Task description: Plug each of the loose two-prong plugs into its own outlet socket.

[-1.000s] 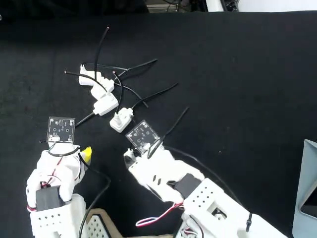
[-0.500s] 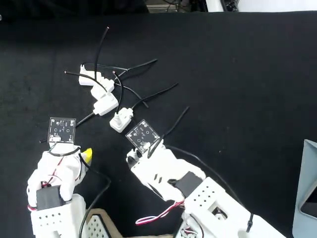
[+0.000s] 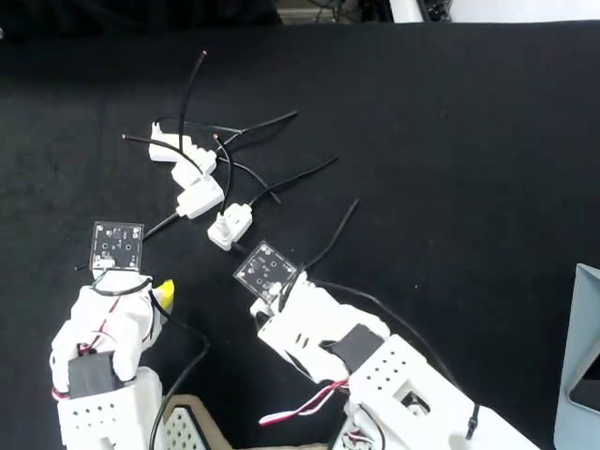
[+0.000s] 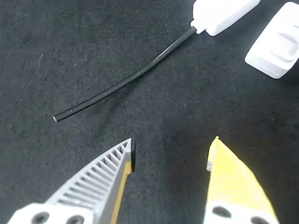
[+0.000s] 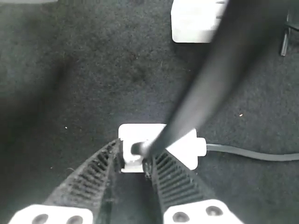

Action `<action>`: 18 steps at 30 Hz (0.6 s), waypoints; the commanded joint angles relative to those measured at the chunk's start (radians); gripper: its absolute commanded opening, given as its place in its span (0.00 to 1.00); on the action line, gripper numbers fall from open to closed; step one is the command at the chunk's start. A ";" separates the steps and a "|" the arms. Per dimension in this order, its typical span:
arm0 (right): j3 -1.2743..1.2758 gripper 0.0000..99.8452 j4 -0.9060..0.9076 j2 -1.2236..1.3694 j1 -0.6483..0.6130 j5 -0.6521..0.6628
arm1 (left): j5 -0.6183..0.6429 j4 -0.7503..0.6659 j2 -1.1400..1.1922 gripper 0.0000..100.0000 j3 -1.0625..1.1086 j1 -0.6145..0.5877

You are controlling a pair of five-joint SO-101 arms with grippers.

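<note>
My right gripper (image 3: 269, 295) has its fingers drawn together on a plug; a black cable (image 5: 205, 79) runs from the grip across the right wrist view. Just past the right gripper (image 5: 134, 154) lies a white outlet socket (image 5: 163, 145), also seen in the high view (image 3: 230, 226). The left gripper (image 4: 173, 140) stands open over bare mat, short of a white outlet socket and its cable (image 4: 126, 81). More outlet sockets (image 3: 187, 150) lie farther back.
Stiff black cables (image 3: 272, 122) fan out from the cluster of outlet sockets across the black mat (image 3: 450, 141). A grey box (image 3: 583, 366) stands at the right edge. A perforated beige board (image 3: 192, 427) lies between the two arm bases.
The right gripper has drawn back toward its base, and its circuit board has moved and turned with it, away from the nearest outlet socket. The left arm has kept still.
</note>
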 commanded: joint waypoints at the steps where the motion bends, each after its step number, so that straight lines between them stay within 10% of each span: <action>1: 0.005 0.01 0.029 0.018 0.014 0.032 | 0.003 -0.005 -0.005 0.26 -0.007 -0.007; 18: 0.004 0.01 -0.551 0.019 0.249 0.103 | 0.003 -0.002 -0.005 0.26 -0.005 -0.013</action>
